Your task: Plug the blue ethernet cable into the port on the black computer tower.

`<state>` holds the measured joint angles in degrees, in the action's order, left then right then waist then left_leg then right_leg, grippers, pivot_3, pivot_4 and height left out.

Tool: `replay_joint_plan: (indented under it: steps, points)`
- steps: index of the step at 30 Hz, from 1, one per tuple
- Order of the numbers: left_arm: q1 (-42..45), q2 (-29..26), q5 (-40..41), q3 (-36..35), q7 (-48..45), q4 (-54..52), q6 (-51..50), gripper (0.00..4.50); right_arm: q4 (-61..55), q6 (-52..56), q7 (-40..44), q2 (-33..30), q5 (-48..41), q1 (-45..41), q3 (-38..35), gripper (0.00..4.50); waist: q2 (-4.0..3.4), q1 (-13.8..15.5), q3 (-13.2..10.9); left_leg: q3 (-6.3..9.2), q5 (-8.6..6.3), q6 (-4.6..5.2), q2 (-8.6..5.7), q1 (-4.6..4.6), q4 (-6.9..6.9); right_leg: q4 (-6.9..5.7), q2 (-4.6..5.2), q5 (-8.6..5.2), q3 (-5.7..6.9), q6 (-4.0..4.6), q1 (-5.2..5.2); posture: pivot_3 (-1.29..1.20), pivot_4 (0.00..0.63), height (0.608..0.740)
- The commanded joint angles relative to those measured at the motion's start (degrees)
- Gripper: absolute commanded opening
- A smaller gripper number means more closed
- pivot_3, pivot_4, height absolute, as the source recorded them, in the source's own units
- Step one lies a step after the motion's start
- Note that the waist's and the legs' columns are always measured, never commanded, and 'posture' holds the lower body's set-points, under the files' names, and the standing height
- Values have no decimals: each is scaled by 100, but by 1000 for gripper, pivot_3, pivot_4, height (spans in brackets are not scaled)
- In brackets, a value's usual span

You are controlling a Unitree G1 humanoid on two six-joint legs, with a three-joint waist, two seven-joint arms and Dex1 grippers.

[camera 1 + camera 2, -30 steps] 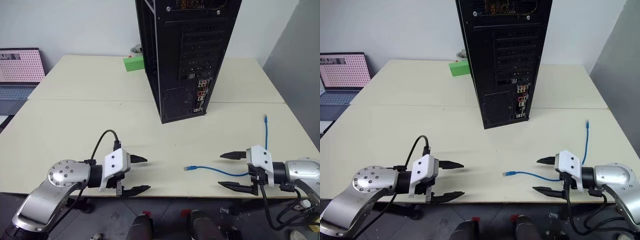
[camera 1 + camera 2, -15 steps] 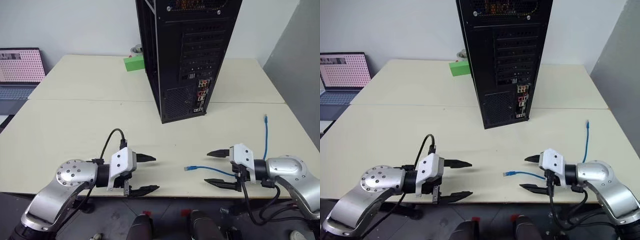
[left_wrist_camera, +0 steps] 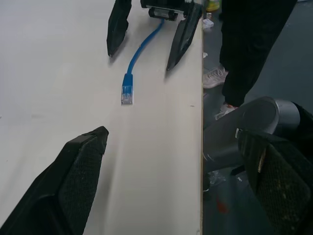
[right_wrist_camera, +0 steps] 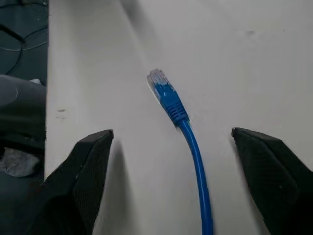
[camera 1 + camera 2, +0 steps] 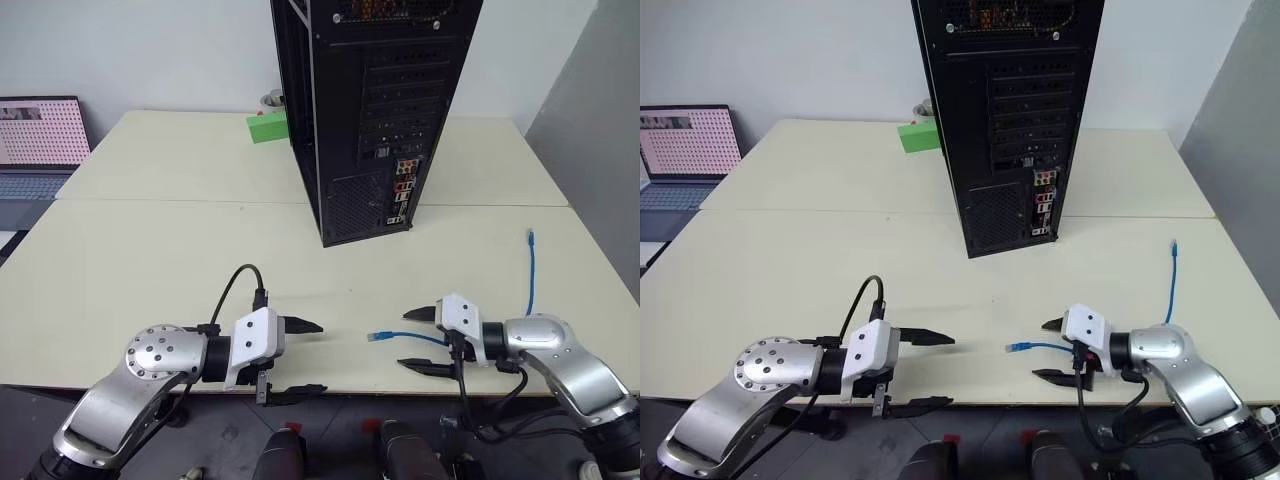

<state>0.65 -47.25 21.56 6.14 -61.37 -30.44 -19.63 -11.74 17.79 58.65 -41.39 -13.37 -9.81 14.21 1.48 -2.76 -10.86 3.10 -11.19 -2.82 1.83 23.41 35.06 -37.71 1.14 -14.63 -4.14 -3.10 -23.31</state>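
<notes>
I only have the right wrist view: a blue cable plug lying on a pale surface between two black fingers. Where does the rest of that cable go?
Observer: The thin bright-blue ethernet cable runs back past the right gripper, then bends away to a second plug near the right edge of the pale table.
Operator: Where is the tower?
Observer: The tall black metal computer tower stands upright further back, mid-table, its connector side facing the robot.
Operator: And the other arm?
Observer: The left gripper is open at the near table edge, pointing toward the near plug and apart from it.

The black computer tower [image 5: 375,110] stands at the middle rear of the table [image 5: 150,260]. The ethernet cable [image 5: 480,335] lies near the front right edge, its plug [image 5: 378,337] between both grippers.
</notes>
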Motion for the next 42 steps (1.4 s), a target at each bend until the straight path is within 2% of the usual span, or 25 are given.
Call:
replay_joint_plan:
  steps: [1, 4, 5, 8, 14, 26, 33, 36, 42]
  points:
    - [43, 49, -62, 13, 42, 1, 138, 4500, 48, 33, 70, 25, -16, -125, -67, 3167, 0, 2, 0, 0, 0, 0, 0, 0, 0, 0, 0, 0, 0, 0, 0, 0, 150, 740]
    - [83, 79, -102, 46, 86, 24, 140, 4500, 172, 137, 52, 74, -38, -209, -84, 2318, 0, 3, 0, 1, 0, 0, 0, 1, 0, 0, 0, 0, 0, 0, 0, 0, 150, 740]
    - [92, 82, -112, 52, 97, 28, 143, 4500, 194, 151, 49, 85, -33, -226, -81, 2223, 0, 2, 0, 1, 0, 0, 0, 0, 0, 0, 0, 0, 0, 0, 0, 0, 150, 740]
    - [184, 128, -149, 100, 127, 61, 115, 4500, 308, 68, 62, 72, 131, -284, 11, 1364, 0, 3, 0, 0, 0, 0, 0, 0, 0, -2, -1, 0, 0, 0, 0, 0, 150, 740]
    - [429, 282, -235, 180, 214, 288, 59, 4500, 311, 21, 75, 151, 105, -323, -31, 62, 0, 2, 1, 1, 0, 0, 0, -1, 1, -3, -1, 1, 0, -1, 1, 0, 150, 740]
    - [1296, 816, -482, 689, 83, 1195, 254, 4500, -894, 1001, 182, 248, -463, -771, 17, 25, 0, -7, 1, 6, 0, 0, -1, 0, 4, -10, -5, 4, 1, -7, 1, 0, 150, 740]
    - [1496, 996, -655, 901, -102, 1579, 581, 4500, -1008, 1206, 160, 287, -466, -909, 72, 25, 0, 4, 1, 6, 0, 0, -2, 1, 4, -8, -5, 18, 1, -32, 1, 0, 150, 740]
    - [1562, 1053, -637, 895, -169, 1713, 666, 4057, -1028, 1209, 169, 286, -439, -909, 98, 0, 0, 6, 1, 7, 0, 0, -2, 1, 4, -9, -5, 18, 2, -32, 1, 0, 150, 740]
    - [1662, 1095, -615, 858, -264, 1864, 738, 2851, -1009, 1171, 181, 259, -388, -905, 150, 0, 0, 4, 1, 7, 0, 0, -2, 1, 5, -9, -5, 19, 2, -33, 1, 0, 150, 740]
